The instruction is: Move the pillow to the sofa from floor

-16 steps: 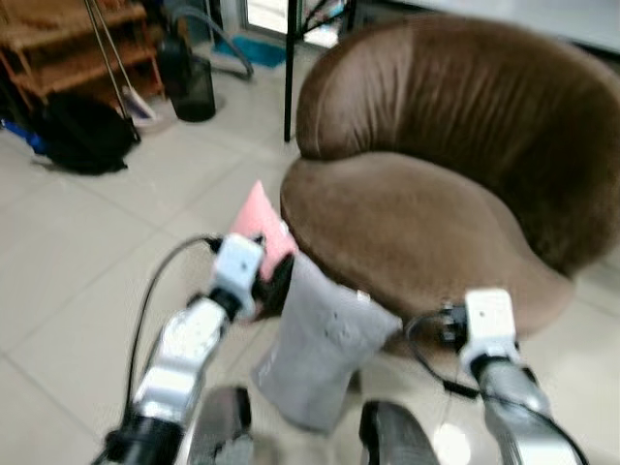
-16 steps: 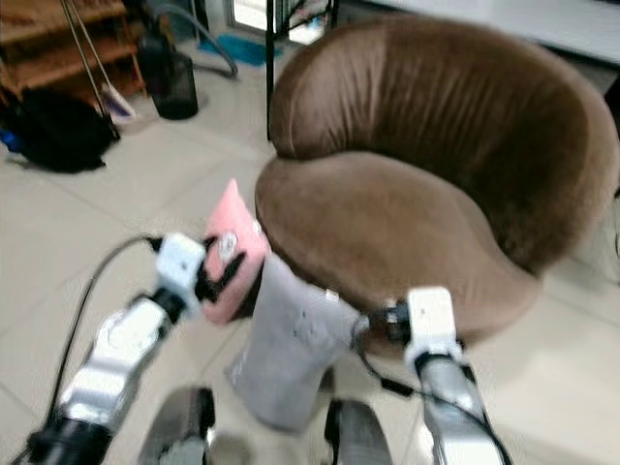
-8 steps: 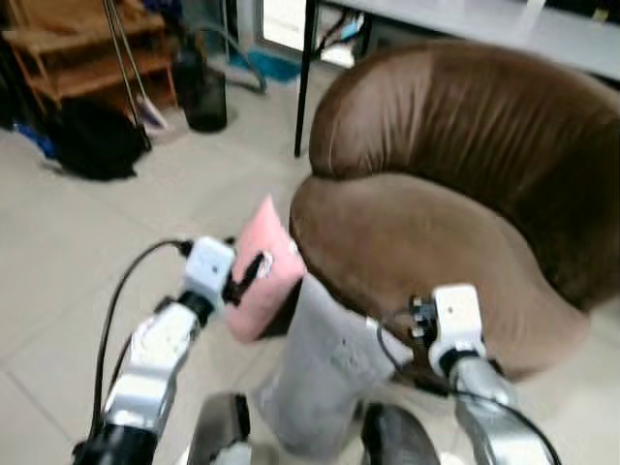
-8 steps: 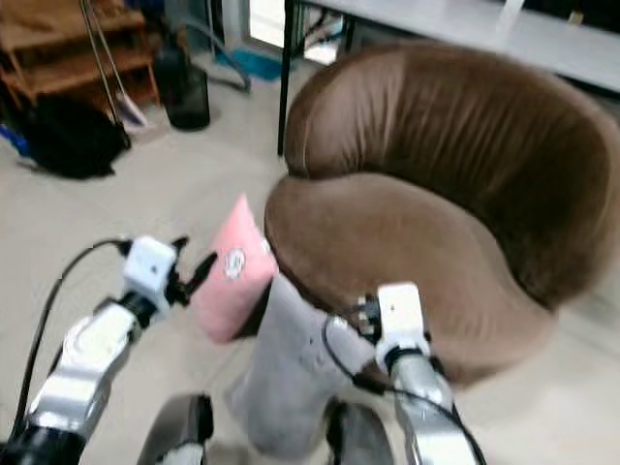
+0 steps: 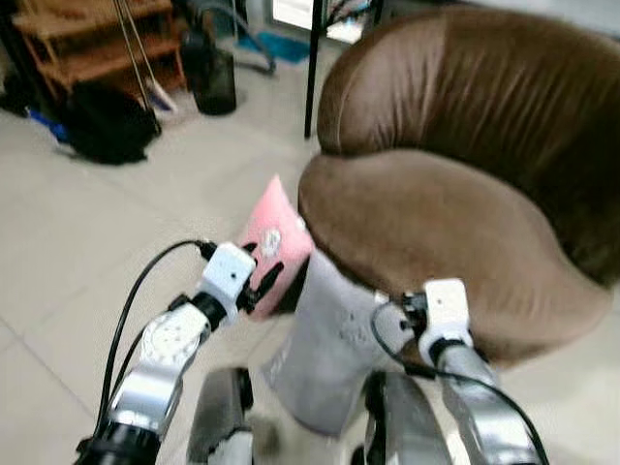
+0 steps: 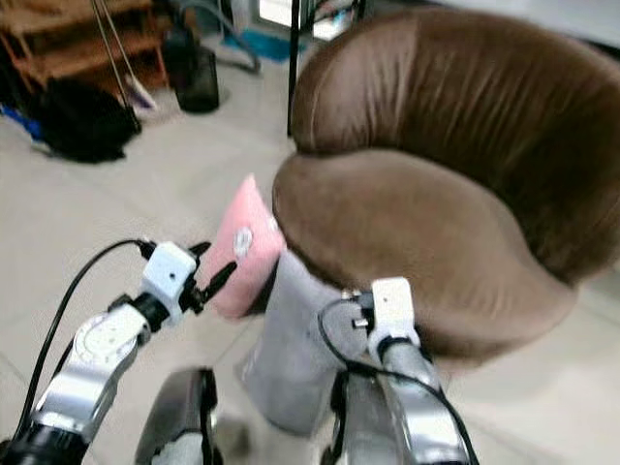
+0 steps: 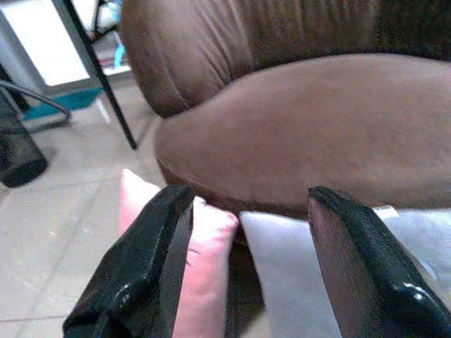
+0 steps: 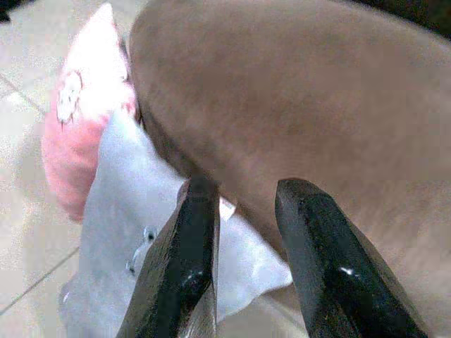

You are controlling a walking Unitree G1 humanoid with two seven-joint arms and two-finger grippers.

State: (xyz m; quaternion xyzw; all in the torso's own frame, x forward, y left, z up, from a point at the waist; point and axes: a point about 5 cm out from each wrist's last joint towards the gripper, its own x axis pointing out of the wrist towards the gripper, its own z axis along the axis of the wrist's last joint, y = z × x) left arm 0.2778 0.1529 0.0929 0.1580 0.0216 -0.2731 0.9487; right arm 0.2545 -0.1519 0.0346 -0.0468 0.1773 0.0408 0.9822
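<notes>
Grey pillow [image 5: 329, 344] leans on floor against sofa [image 5: 436, 213] front, pink pillow [image 5: 276, 242] just beside it. Both hands spread w/ nothing held: left hand [image 7: 243, 260] near pink pillow, right hand [image 8: 243, 246] over grey one. Approach step, likely; next: lower, pinch a pillow, lift onto seat.

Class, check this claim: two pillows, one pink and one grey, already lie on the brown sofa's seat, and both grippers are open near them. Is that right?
Not quite. The pink pillow and grey pillow stand on the floor, leaning against the sofa front, as the left eye view shows. The rest holds: the left gripper and right gripper are open near them.
</notes>
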